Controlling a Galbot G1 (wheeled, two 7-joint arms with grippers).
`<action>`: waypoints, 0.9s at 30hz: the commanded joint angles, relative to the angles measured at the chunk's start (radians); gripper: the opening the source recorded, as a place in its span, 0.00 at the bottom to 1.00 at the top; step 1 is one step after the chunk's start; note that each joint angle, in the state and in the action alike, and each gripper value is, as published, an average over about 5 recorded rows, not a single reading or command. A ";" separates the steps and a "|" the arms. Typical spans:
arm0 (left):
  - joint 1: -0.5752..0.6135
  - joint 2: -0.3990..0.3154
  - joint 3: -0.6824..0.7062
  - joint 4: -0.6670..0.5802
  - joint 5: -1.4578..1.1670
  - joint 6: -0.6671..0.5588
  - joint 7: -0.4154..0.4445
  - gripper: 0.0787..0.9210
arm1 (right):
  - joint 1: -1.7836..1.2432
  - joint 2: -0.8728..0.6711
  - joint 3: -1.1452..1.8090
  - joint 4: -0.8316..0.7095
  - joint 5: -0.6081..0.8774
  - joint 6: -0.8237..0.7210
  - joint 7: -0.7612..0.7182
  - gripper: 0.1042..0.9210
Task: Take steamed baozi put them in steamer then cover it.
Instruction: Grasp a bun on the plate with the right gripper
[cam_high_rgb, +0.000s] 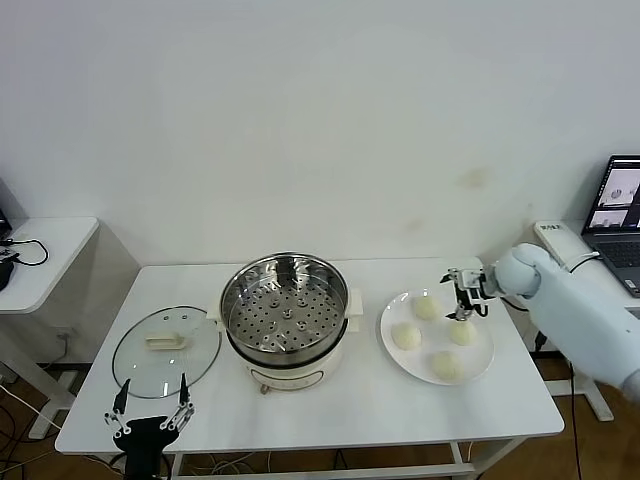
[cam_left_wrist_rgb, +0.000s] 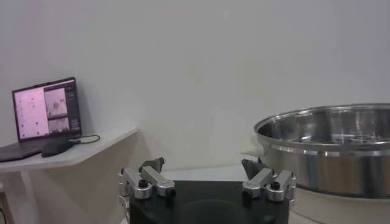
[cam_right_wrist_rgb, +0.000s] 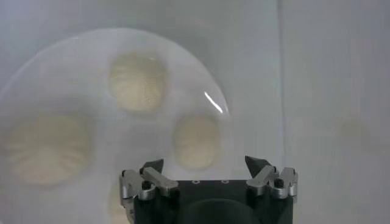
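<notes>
Four smooth cream-white baozi (cam_high_rgb: 446, 365) on white plate (cam_high_rgb: 482, 364)

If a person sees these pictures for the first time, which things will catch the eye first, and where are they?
The round shiny steel steamer stands open at the middle of the white table, its round clear glass cover lying flat to its left. To its right, four cream-white steamed baozi sit on a flat white plate, with the open right gripper above them. The open left gripper waits at the near table edge.
</notes>
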 joint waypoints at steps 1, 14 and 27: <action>-0.001 0.000 -0.001 -0.003 0.000 -0.003 0.001 0.88 | 0.061 0.100 -0.071 -0.139 -0.046 0.028 -0.017 0.88; 0.003 -0.001 -0.011 0.004 0.004 -0.010 0.002 0.88 | 0.048 0.208 -0.045 -0.266 -0.133 0.047 0.008 0.88; -0.004 0.000 -0.012 0.015 0.003 -0.010 0.001 0.88 | 0.031 0.229 -0.031 -0.289 -0.139 0.025 0.005 0.80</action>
